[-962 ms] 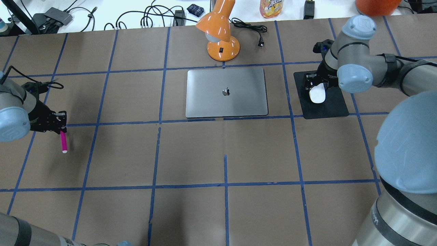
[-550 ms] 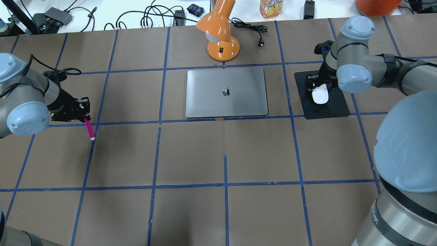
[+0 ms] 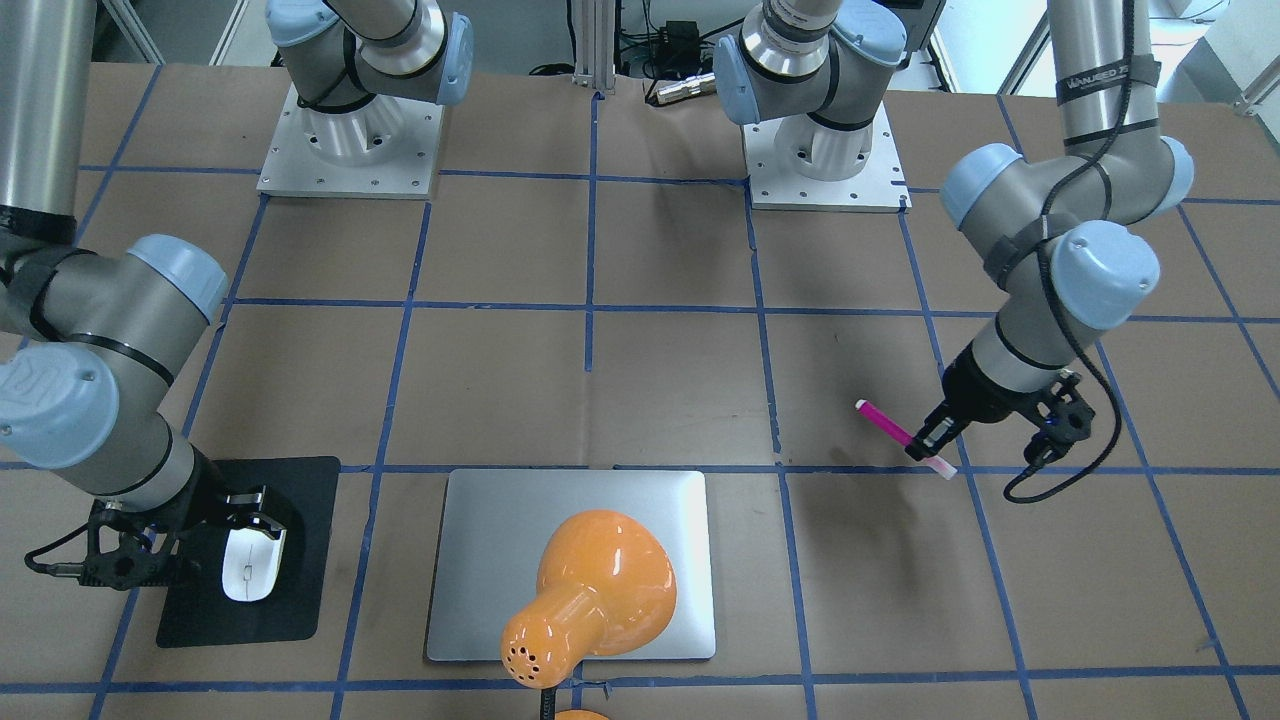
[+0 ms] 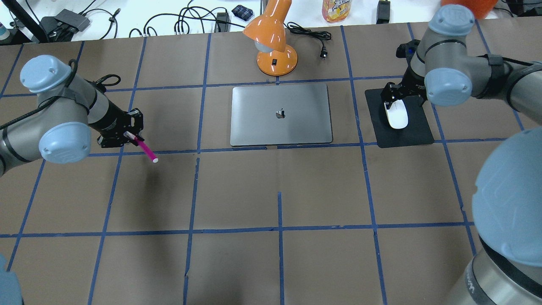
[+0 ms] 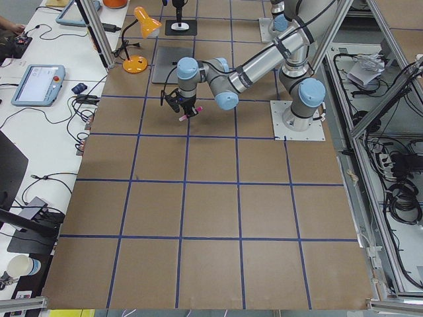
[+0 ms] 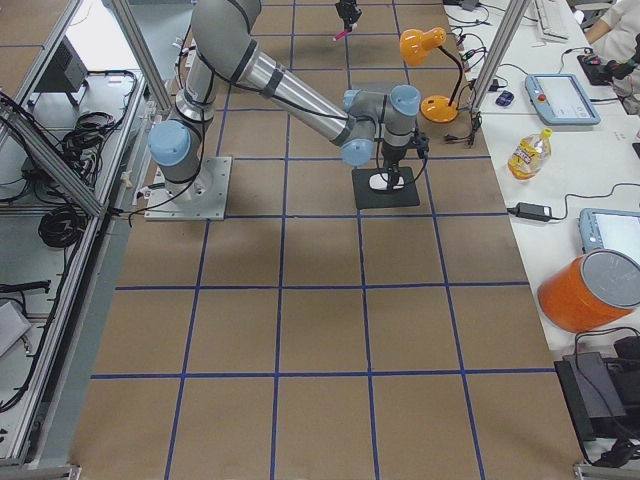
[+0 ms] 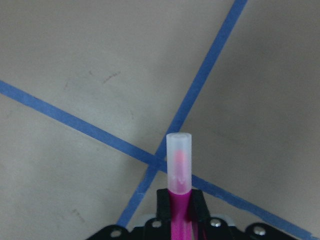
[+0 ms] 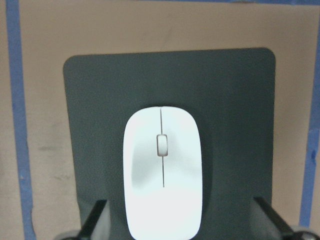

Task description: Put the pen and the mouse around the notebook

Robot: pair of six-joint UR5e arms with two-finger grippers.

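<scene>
Pen (image 4: pixel 146 150) carried toward the notebook (image 4: pixel 280 114), mouse (image 4: pixel 397 115) already set down.

Over the last second the left gripper (image 4: pixel 129 135) swept in from the table's far left edge, crossing about one taped square. Its jaws were pinching the pen near one end, the other end slanting down and toward the robot. The pen hung just over a tape crossing, apparently clear of the paper and well apart from the notebook's left edge. The mouse had barely shifted and lay flat on the black mat (image 4: pixel 417 135) beside the notebook's right edge. The right gripper (image 4: pixel 394 98) had eased back a little, its jaws spread wide at the mouse's far end. The mouse looked finished, so what remained was carrying the pen closer and laying it down.
</scene>
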